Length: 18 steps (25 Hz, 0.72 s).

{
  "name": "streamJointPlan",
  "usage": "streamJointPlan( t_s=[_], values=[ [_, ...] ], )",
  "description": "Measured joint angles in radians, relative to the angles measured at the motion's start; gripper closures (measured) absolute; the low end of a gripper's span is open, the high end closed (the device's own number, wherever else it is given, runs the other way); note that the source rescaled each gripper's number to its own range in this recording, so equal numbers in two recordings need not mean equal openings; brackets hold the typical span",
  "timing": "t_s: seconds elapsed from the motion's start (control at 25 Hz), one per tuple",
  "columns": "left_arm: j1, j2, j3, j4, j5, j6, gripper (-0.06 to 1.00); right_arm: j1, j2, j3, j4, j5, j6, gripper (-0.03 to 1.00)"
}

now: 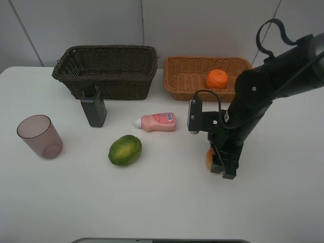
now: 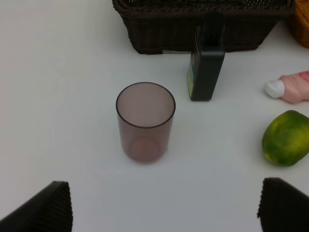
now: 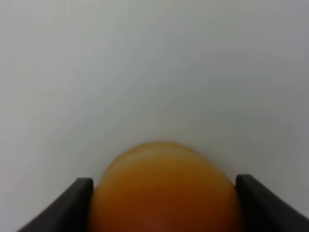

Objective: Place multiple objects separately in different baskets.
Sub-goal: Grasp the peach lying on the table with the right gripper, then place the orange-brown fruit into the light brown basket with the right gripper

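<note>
Right tool: closed on the red-orange round fruit, pointing down at the counter in front of the light tan basket. The right wrist view shows the fruit filling the gap between the two dark fingers, with each finger against one side of it. Whether the fruit rests on the counter or hangs just above it cannot be told.

Left tool: open, jaws spread wide with nothing between them. It is not visible in the high view. Its camera looks down on the cup.

Baskets: both stand at the back of the counter, side by side. The dark brown basket is on the left and nothing can be seen inside it. The light tan basket on the right holds the orange, toward its right end.

Items on the counter:
- Cup: translucent purple-brown, upright, mouth up, at the far left and well apart from the rest.
- Dark green bottle: upright, just in front of the dark brown basket near its middle. Contact with the basket cannot be confirmed.
- Pink bottle: lying on its side between the two baskets and forward of them, white cap toward the left.
- Green oval fruit: near the pink bottle, closer to the front edge, not touching it.
</note>
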Motion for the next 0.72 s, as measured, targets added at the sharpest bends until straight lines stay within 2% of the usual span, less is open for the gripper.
streamJointPlan(
  t_s=[0.24, 0.32, 0.52, 0.72],
  values=[
    [0.0, 0.0, 0.0, 0.0, 0.0, 0.0, -0.05, 0.0, -0.085, 0.0, 0.055, 0.008, 0.005, 0.8],
    [0.0, 0.0, 0.0, 0.0, 0.0, 0.0, -0.05, 0.0, -0.099, -0.019, 0.068, 0.036, 0.039, 0.8],
    [0.0, 0.0, 0.0, 0.0, 0.0, 0.0, -0.05, 0.0, -0.1, -0.153, 0.074, 0.112, 0.256, 0.8],
    [0.0, 0.0, 0.0, 0.0, 0.0, 0.0, -0.05, -0.005, -0.092, -0.328, 0.031, 0.198, 0.572, 0.8]
  ],
)
